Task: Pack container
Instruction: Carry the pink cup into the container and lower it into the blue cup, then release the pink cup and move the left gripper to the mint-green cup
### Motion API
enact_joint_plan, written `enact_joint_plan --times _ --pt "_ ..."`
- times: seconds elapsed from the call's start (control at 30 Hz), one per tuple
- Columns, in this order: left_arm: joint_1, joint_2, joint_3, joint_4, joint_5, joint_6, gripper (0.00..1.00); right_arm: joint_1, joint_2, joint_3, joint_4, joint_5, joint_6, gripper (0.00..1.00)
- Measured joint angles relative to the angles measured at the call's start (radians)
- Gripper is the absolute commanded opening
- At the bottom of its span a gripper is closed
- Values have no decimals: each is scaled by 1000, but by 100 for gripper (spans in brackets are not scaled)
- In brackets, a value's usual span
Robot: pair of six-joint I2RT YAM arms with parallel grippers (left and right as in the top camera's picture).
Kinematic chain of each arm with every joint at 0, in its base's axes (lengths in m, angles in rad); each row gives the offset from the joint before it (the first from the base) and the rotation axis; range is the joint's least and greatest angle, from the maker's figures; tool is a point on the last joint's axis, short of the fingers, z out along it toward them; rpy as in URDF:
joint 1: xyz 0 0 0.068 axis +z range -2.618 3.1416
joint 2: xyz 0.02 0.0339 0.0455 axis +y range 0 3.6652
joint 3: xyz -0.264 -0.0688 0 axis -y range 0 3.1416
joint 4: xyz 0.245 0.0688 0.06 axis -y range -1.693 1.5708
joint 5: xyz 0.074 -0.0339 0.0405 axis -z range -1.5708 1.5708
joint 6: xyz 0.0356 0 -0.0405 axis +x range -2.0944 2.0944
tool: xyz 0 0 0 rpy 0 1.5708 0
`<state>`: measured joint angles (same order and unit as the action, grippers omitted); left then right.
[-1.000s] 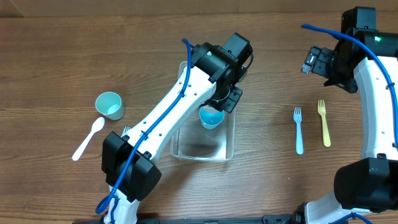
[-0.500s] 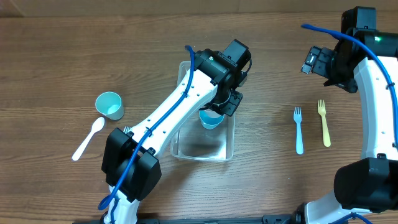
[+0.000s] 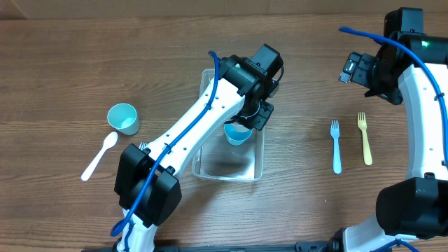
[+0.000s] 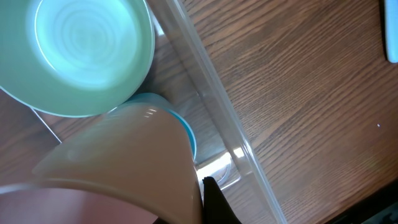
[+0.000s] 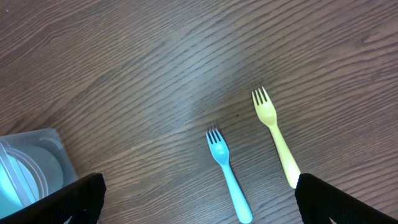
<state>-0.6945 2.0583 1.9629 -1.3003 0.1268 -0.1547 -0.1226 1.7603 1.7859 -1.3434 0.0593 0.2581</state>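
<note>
Container (image 3: 227, 178): mid-table in front of the left arm, long axis running away from the robot. It is a clear rectangular tub with rounded corners and a raised rim (image 4: 211, 93). The wood grain shows through the floor, and the near half is bare.
White spoon (image 3: 99, 155): lies on the table well to the left of the tub, not packed.
Forks: the blue fork (image 3: 336, 147) and the yellow fork (image 3: 364, 138) lie side by side and apart, well to the right of the tub, tines pointing away.
Blue cup (image 3: 236, 134): inside the tub about halfway along, mouth up, close to the right wall.
Teal cup (image 3: 123, 117): upright on the table just beyond the spoon.
Left gripper (image 3: 246, 123): clenched, apparently pinching the white cup's rim wall; the cup (image 4: 124, 162) fills much of the wrist view and hides the contact itself.
Step in hand: likely stacking the white cup into the blue cup. Get the base down inside the blue cup, then release and lift straight up so the cup does not tip.
Teal bowl (image 4: 87, 50): in the tub just beside the blue cup, hidden under the arm from above.
Right gripper (image 3: 352, 68): farthest out, beyond the forks, spread wide and empty.
</note>
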Motion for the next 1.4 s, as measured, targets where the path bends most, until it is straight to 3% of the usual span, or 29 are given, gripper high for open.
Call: enact_joint_plan --times 0.77,0.9,0.97,1.07,1.23,1.4 --pt "0 0 -40 38 -35 0 9 0 0 0 0 0 0 100" --pt "0 1 22 -9 -77 -21 9 0 0 0 0 0 0 100" --pt "4 1 99 -66 -117 -45 11 0 0 0 0 0 0 100" --pt "45 1 280 -222 -211 -114 31 0 0 0 0 0 0 100" --pt "203 -1 407 -371 -279 -207 37 0 0 0 0 0 0 100" --pt "386 -1 407 -385 -280 -259 45 0 0 0 0 0 0 100"
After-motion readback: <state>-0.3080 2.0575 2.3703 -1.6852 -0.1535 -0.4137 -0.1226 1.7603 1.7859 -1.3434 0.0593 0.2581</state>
